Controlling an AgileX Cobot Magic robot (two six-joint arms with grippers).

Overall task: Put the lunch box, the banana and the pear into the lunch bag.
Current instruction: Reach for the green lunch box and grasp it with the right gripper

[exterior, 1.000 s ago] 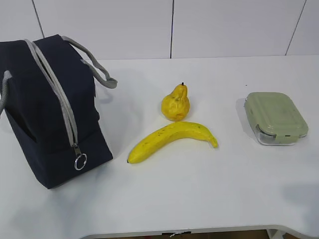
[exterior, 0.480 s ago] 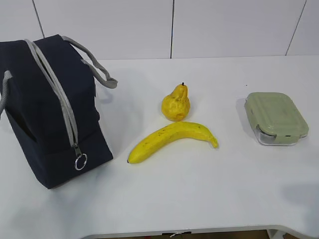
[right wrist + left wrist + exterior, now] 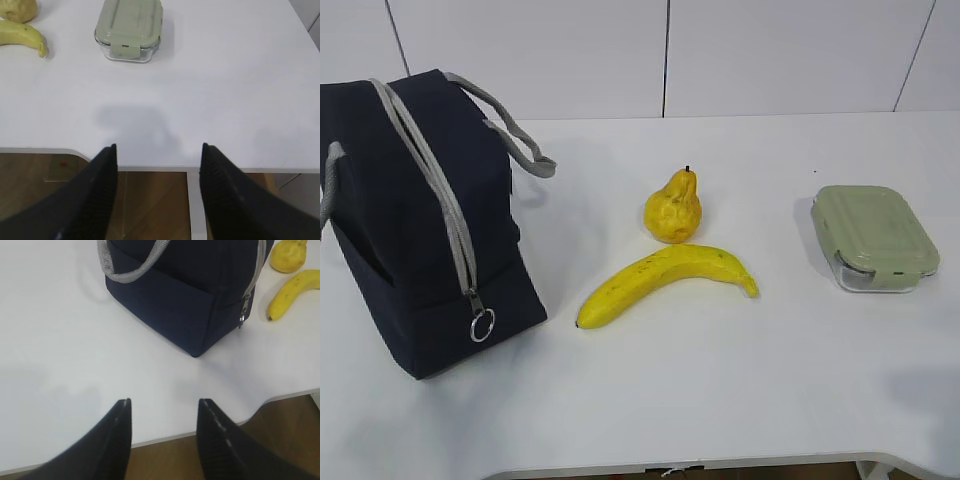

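Right now: left pincer (image 3: 162, 432) jaws apart, empty, over desk (image 3: 60, 340) edge, short of lunch bag (image 3: 185, 300), prob. staged for zip. Right pincer (image 3: 157, 192) apart, empty too, facing lunch box (image 3: 130, 27). Bag navy, zip shut. Box w/ sage lid, banana (image 3: 665, 282), lumpy pear (image 3: 673, 208) all out on desk.

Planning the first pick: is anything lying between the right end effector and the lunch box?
Nothing visible. In the right wrist view only bare white table lies between the open right end effector and the lunch box; the banana sits off to the left.
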